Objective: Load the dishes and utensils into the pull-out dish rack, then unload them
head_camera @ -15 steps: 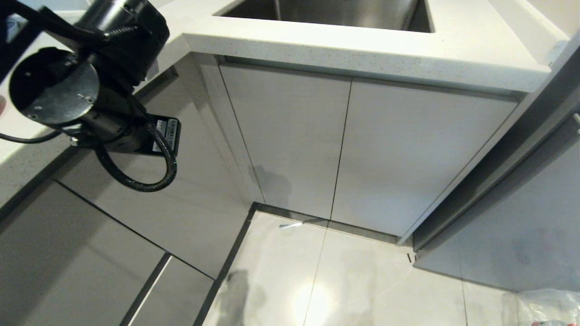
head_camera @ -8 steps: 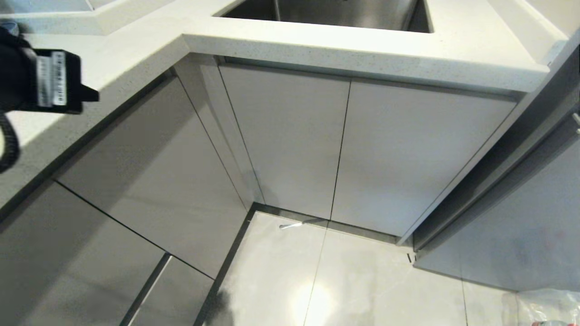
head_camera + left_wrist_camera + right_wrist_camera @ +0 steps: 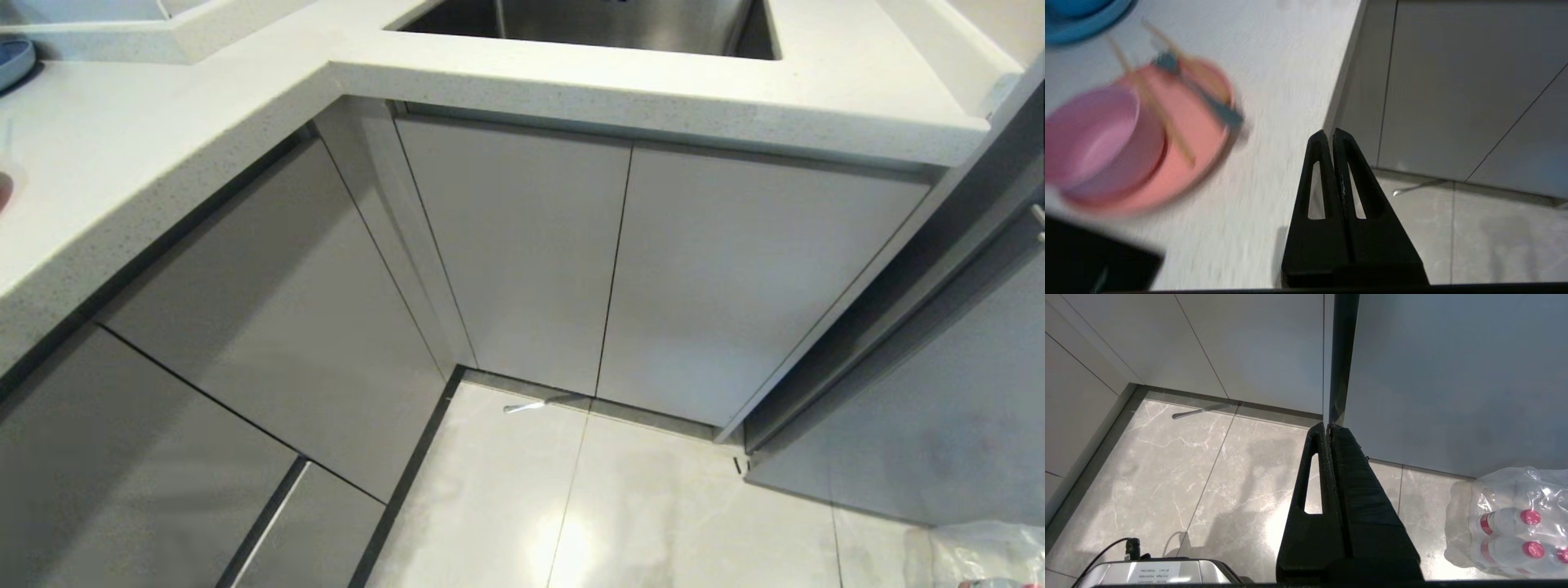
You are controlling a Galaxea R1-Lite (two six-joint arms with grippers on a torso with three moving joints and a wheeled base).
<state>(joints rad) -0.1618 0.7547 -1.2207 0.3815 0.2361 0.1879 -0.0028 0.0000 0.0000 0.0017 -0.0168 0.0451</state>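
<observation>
My left arm has swung out of the head view, its empty left tool [image 3: 1329, 136] pinched narrow above the desk [image 3: 1274, 81] edge near the plate [image 3: 1200, 134] carrying bowl [image 3: 1094, 139], chopsticks [image 3: 1163, 118] and fork [image 3: 1208, 102]; everything looks unloaded, rack unseen.

The pale speckled desk [image 3: 1274, 61] carries a pink plate [image 3: 1180, 163] holding a pink bowl [image 3: 1094, 139], chopsticks [image 3: 1155, 106] and a fork [image 3: 1208, 102]; a blue dish [image 3: 1081, 20] sits nearby.
</observation>
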